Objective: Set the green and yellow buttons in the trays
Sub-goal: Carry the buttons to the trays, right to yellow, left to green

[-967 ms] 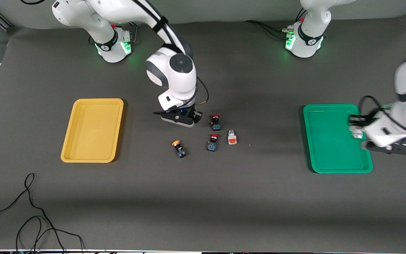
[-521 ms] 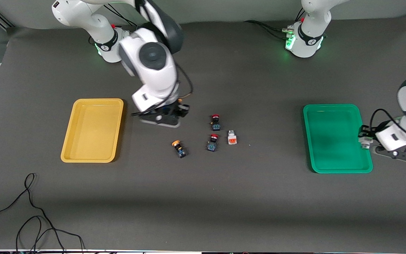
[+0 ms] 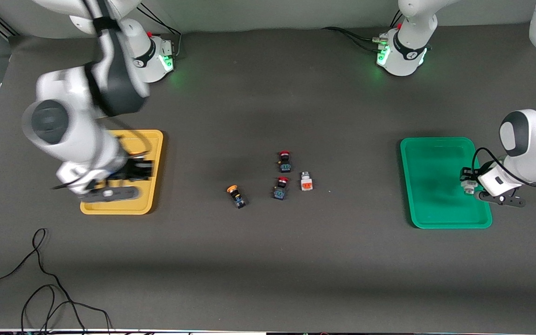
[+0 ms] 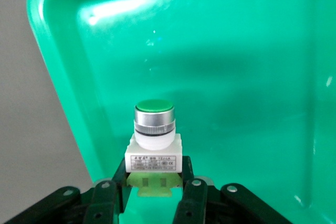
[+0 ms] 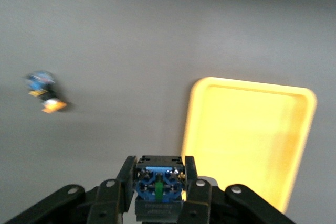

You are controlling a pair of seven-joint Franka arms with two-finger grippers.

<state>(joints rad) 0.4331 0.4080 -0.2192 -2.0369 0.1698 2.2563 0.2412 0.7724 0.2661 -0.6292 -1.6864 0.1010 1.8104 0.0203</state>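
My left gripper is shut on the light green button by its white body. It holds it over the green tray, near the rim at the left arm's end; the button also shows in the front view. My right gripper is shut on a black-and-blue button body whose cap is hidden. It is over the yellow tray, which also shows in the right wrist view. A yellow-capped button lies on the table mid-way between the trays.
Two red-capped black-and-blue buttons and a white part with an orange face lie close together beside the yellow-capped button. A black cable loops on the table nearer the front camera than the yellow tray.
My right arm has swung from the middle cluster of buttons to over the yellow tray, carrying its button. My left gripper has come down a long way over the green tray's rim, shifting sideways too.
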